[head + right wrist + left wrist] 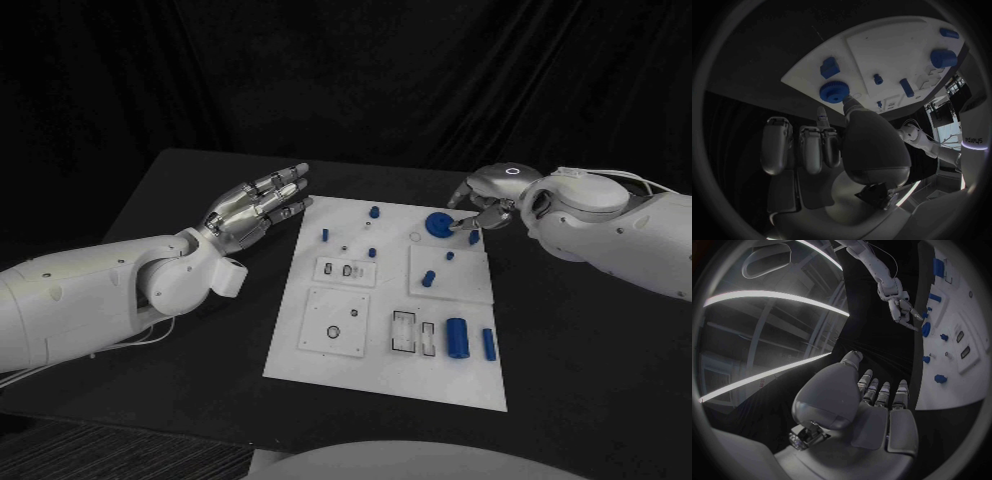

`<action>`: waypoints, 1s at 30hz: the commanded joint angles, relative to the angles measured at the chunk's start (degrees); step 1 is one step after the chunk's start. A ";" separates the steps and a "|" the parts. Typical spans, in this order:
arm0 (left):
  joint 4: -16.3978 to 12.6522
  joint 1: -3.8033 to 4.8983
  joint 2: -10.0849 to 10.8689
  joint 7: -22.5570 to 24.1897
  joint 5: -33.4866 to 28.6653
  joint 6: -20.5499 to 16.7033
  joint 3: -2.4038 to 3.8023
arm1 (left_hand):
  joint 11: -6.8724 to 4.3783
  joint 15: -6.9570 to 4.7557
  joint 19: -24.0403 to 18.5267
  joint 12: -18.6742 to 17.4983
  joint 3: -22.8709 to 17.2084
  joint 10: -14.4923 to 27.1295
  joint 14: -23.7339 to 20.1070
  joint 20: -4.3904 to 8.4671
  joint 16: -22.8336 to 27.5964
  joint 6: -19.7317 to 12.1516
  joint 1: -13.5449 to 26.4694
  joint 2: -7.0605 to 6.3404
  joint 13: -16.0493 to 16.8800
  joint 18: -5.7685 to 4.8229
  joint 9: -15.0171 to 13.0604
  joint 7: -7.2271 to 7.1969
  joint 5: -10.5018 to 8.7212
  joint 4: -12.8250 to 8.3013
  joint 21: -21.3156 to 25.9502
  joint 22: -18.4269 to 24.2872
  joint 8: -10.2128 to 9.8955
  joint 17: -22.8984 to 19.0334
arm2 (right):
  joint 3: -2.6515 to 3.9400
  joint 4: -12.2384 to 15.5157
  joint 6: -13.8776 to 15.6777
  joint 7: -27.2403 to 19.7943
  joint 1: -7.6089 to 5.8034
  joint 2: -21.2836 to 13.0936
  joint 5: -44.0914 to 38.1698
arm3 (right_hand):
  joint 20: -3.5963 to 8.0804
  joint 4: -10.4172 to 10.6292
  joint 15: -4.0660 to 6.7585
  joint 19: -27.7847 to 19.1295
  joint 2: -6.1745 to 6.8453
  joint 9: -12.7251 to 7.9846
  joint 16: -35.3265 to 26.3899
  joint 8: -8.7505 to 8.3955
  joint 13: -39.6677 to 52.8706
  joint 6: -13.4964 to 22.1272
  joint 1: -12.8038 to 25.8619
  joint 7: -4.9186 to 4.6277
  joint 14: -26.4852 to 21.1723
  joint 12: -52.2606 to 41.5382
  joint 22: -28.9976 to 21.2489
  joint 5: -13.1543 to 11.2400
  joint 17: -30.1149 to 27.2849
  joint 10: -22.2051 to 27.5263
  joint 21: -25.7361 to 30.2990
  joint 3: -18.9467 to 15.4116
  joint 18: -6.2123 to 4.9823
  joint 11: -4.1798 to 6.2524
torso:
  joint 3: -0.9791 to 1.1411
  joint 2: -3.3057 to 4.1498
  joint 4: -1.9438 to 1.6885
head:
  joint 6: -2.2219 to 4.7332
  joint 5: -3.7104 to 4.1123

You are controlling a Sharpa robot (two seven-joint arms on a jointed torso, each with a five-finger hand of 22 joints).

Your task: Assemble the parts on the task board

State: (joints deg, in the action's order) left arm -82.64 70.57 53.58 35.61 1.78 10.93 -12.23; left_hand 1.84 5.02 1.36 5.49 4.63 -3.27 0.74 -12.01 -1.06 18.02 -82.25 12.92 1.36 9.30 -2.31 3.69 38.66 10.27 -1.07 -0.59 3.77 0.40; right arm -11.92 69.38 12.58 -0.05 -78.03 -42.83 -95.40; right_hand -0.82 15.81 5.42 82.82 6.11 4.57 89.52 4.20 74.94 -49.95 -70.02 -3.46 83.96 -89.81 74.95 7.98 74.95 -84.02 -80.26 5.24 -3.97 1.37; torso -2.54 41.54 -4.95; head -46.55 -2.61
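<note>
Head view: board (pixel 378 375) lies mid-frame on the counter (pixel 577 350). Task judged at an early stage. One blue gear (pixel 437 223) sits at the board's upper right, with the right hand (pixel 488 208) at it; its fingers (pixel 473 224) touch or pinch the gear's edge, and a firm grip cannot be confirmed. Left hand (pixel 257 208), upper left of centre, is released, fingers apart, grasping nothing, beside the board's edge.

Count, as far as visible: one gear; two blue cylinders (pixel 457 337) lying loose at lower right, near two open slots (pixel 405 331); roughly seven small blue pegs (pixel 374 212) across the upper half, seating uncertain. Several sockets remain unfilled.
</note>
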 commanded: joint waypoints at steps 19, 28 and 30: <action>0.04 -0.02 -0.15 0.61 -0.01 0.89 0.05 | 0.11 0.48 0.18 0.34 -0.33 0.12 -0.05 -0.41 -0.28 0.05 -0.48 -0.06 0.04 1.06 -0.08 -0.02 0.19 -0.11 0.07 -0.07 0.19 0.09 | 0.03 -1.20 1.80 0.22 0.67 1.45 0.00 | -0.40 -3.71 -0.23 0.47 -1.00 1.01 -0.14 0.42 15.06 1.15 -3.48 -0.40 5.72 -0.19 4.13 9.86 13.89 -5.98 -0.79 1.86 0.75 -0.11 | -0.09 -0.02 -0.08 | -0.17 -0.23; -0.01 -0.02 -0.07 0.52 -0.01 0.93 0.05 | 0.11 0.48 0.18 0.34 -0.33 0.12 -0.05 -0.41 -0.28 0.05 -0.48 -0.06 0.04 1.06 -0.08 -0.02 0.19 -0.11 0.07 -0.07 0.19 0.09 | 0.04 -1.70 1.49 -0.01 0.70 2.20 0.00 | -0.46 -4.16 -0.33 0.63 -1.07 1.69 -0.26 0.91 15.06 0.47 -3.22 -0.58 5.67 -0.19 4.52 11.17 13.70 -5.98 -0.99 1.89 0.82 -0.22 | -0.11 -0.03 -0.06 | -0.38 -0.27; -0.01 -0.02 -0.10 0.51 -0.01 0.96 0.05 | 0.06 0.66 0.18 0.34 -0.49 0.17 -0.04 -0.47 -0.30 -0.11 -0.45 -0.09 0.04 1.05 -0.05 -0.06 0.18 -0.23 0.08 -0.07 0.16 0.09 | 0.04 -1.95 1.36 -0.07 0.74 2.50 0.00 | -0.57 -4.27 -0.44 0.68 -1.10 2.03 -0.30 1.00 15.06 0.45 -2.88 -0.68 5.67 -0.19 4.65 9.64 13.66 -5.98 -1.02 1.74 0.84 -0.31 | -0.13 -0.04 -0.05 | -0.43 -0.26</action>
State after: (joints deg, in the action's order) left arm -82.54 70.56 53.56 35.53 1.79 11.14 -12.23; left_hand 1.84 5.44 1.58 5.49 4.39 -3.27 0.74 -12.22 -1.06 18.02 -82.25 12.92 1.36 9.31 -2.31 3.69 38.66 10.03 -1.07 -0.60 3.77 0.45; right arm -11.92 67.59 13.35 -0.11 -77.47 -40.45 -95.31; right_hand -1.24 11.74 5.43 83.23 5.28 6.51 89.51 4.94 74.92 -49.27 -73.01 -4.00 83.95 -89.80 74.93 18.07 74.93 -84.01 -80.98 7.03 -3.99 1.36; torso -2.65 41.50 -5.02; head -46.93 -2.88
